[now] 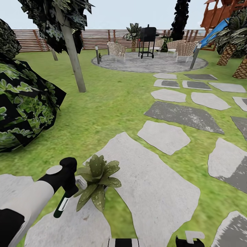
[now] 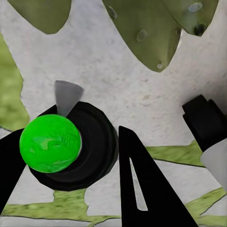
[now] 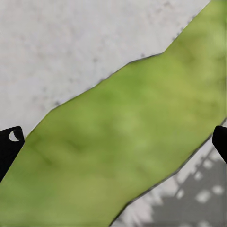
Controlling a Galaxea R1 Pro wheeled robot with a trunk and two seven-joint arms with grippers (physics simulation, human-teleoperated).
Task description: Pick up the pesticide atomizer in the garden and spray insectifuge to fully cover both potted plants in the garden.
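We hold the pesticide atomizer (image 2: pixel 61 146) pinched in our left gripper (image 1: pixel 67 192) just beside one potted plant (image 1: pixel 97 180) on the stepping stone (image 1: pixel 154 192), right gripper (image 3: pixel 113 142) spread and empty; spraying seems unfinished

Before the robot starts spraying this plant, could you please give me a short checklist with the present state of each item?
1. Atomizer between the left pincer fingers: ok, green-capped black bottle sits between them in the left wrist view.
2. Grip firmly closed on it: cannot tell.
3. Potted plant near the left pincer: ok, rosette lies right beside it on the stepping stone.
4. Nozzle aimed at the leaves: cannot tell.
5. Right pincer free: ok, fingers wide apart over grass and stone.
6. Second potted plant located: not ok.
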